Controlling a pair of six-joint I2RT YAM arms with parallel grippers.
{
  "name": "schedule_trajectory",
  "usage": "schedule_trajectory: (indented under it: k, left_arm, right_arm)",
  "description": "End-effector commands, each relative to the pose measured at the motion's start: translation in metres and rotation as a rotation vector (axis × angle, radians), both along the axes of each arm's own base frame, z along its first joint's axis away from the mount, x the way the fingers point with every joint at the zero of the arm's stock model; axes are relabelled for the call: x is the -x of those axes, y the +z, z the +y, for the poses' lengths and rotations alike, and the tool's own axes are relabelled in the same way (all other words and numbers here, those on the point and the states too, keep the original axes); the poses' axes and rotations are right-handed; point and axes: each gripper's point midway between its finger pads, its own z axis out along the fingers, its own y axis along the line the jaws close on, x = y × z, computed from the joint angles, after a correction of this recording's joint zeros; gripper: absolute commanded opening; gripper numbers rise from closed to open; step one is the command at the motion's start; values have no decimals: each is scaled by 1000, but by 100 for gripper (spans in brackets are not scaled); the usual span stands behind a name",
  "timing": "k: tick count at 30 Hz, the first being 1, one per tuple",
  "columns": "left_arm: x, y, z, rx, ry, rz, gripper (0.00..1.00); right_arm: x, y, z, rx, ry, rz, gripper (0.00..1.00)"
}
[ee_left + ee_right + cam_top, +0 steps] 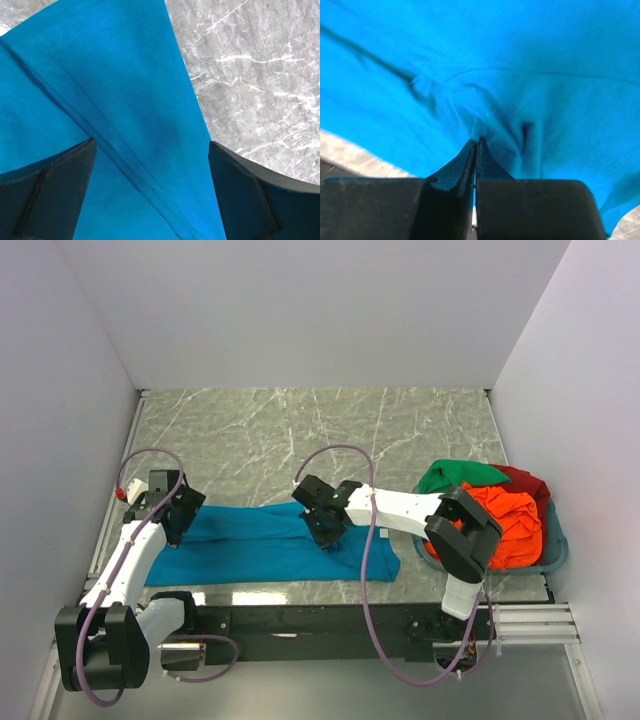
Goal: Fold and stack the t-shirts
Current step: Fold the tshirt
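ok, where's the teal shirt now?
Top view: the teal-blue t-shirt lies along the table's front edge, left tool over its left end, right tool pinching it right of centre.

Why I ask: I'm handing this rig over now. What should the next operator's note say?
Left gripper: open, over the left end of the blue shirt.
Right gripper: shut, pinching that shirt near its middle.
The blue shirt lies along the table, partly folded.
Orange shirt, green shirt and dark red shirt: heaped in the basket, right side.
Done: nothing stacked.
Left: finish this fold, then fold and stack the other three.
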Motion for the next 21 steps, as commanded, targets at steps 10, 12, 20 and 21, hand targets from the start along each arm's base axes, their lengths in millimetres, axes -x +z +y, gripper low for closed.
schedule_trajectory:
  k: [10, 12, 20, 21]
  left_arm:
    - [-4, 8, 2, -21, -11, -25, 99]
    - [-3, 9, 3, -23, -7, -27, 100]
    - [-3, 9, 2, -24, -7, -20, 99]
    - [-3, 8, 3, -24, -6, -17, 99]
  right_arm:
    - [29, 55, 34, -182, 11, 93, 0]
    - [30, 55, 35, -182, -5, 106, 0]
    - [44, 51, 51, -244, -12, 194, 1]
    - [45, 51, 53, -251, -17, 198, 1]
